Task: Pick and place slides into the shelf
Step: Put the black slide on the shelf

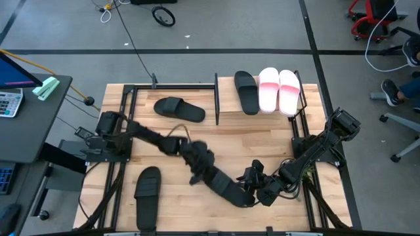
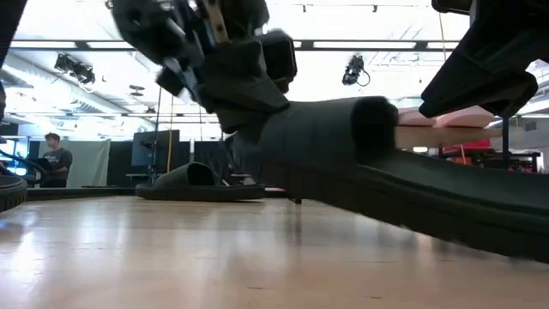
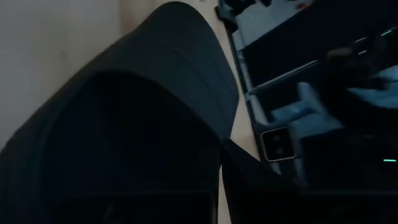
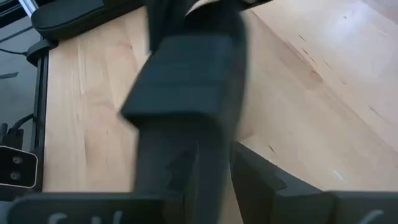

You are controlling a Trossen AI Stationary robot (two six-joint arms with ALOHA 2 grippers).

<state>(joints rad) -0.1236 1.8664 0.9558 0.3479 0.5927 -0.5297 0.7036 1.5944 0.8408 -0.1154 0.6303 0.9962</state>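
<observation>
A black slide (image 1: pixel 226 187) lies slantwise between my two grippers near the table's near edge; in the low view (image 2: pixel 429 197) it is tilted, strap end raised. My left gripper (image 1: pixel 197 162) is shut on its far-left end. My right gripper (image 1: pixel 259 185) is open beside the slide's right end; whether it touches, I cannot tell. The shelf (image 1: pixel 226 85) stands at the far edge, with two pink slides (image 1: pixel 279 90) and a black slide (image 1: pixel 246 92) flat on its top board. Another black slide (image 1: pixel 178 108) lies flat left of that board. My left gripper holds the black slide at its strap end (image 2: pixel 283 129), coming slanting down from the table's left. The slide (image 3: pixel 155 124) fills the left part of the left wrist view and only one finger shows beside it, so the kind of hold does not show. That end is lifted; the sole (image 2: pixel 480 215) slopes down toward the near right.
A further black slide (image 1: pixel 147 196) lies flat at the table's near left corner, also in the right wrist view (image 4: pixel 68 15). Black frame rails (image 1: pixel 125 105) run along both table sides. Bare wood lies in the table's middle (image 1: pixel 262 141). A person (image 2: pixel 56 159) stands far behind the table.
</observation>
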